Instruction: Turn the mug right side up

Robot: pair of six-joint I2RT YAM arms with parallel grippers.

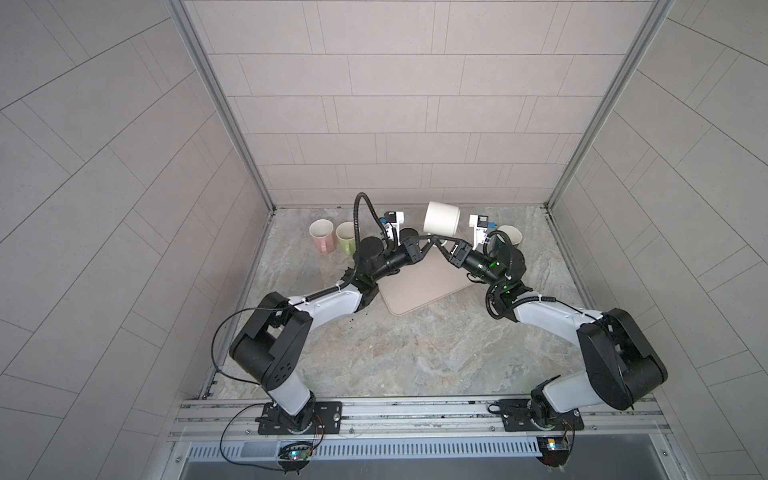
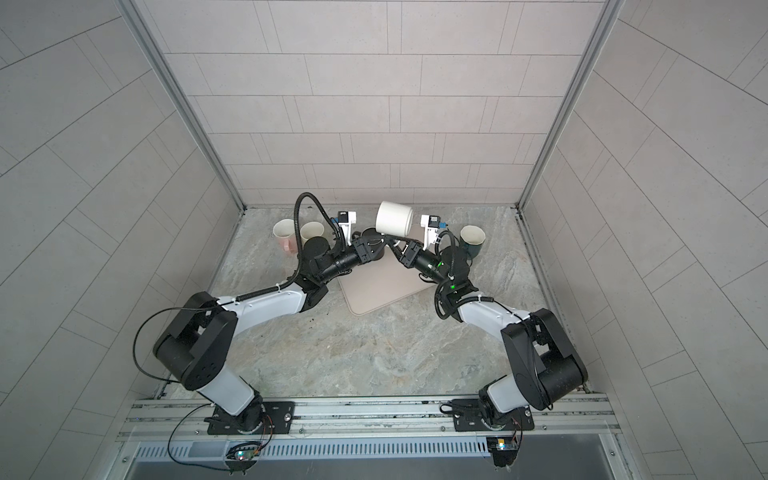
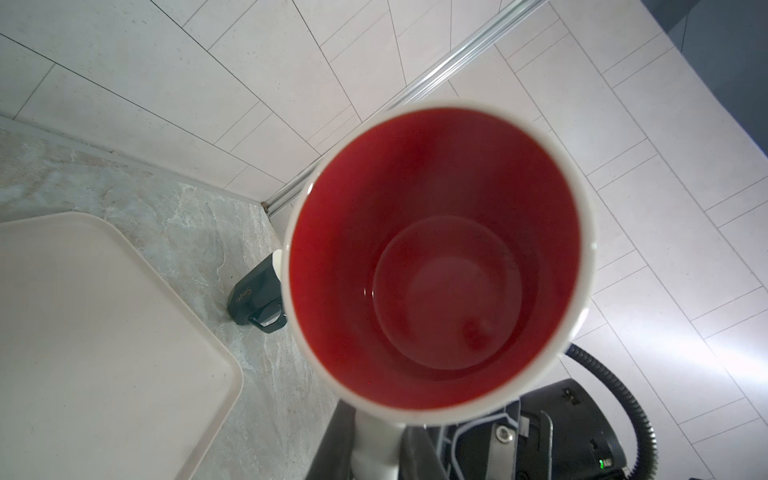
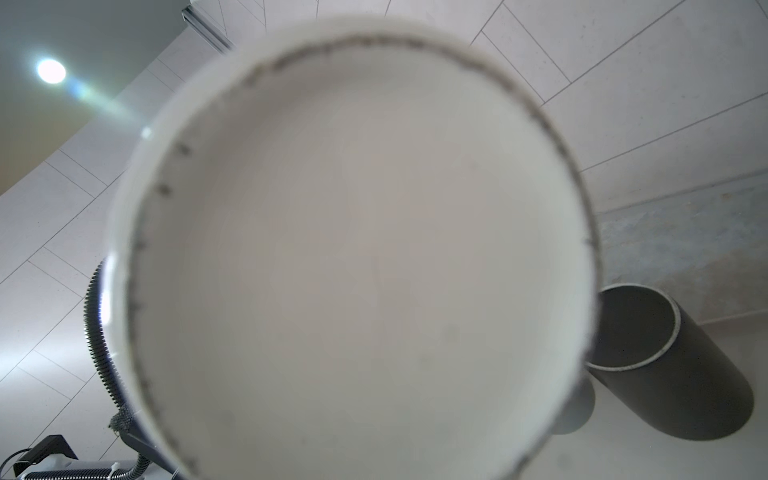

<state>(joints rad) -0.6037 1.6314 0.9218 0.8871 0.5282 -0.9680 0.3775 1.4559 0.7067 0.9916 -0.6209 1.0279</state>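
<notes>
While the mug [image 1: 442,218] hangs in the air at upper centre of both top views, well clear of the surface [image 1: 395,353], it's neither up nor down: it's tipped over sideways! The left wrist view stares straight into its red inside, and the right wrist view is filled by its white base.

Its handle [image 3: 374,449] points downward, and the left gripper [image 1: 428,239] is clenched on it, right under the body. The right gripper [image 1: 440,244] comes in from the right of the frame, tips almost meeting the left's. Its fingers come together at the tips. Whether it touches the handle, I can't tell.

Directly below sits the beige tray [image 1: 419,286], lying askew at centre frame. A black mug [image 2: 372,245] stands mouth up at its far corner, half hidden behind the left gripper.

Out on the bare surface, a pink mug [image 1: 322,235] and a green mug [image 1: 347,237] stand side by side at left of centre, both mouths up. Over on the right, a dark mug [image 1: 509,237] with a pale inside stands upright beside the right arm.
</notes>
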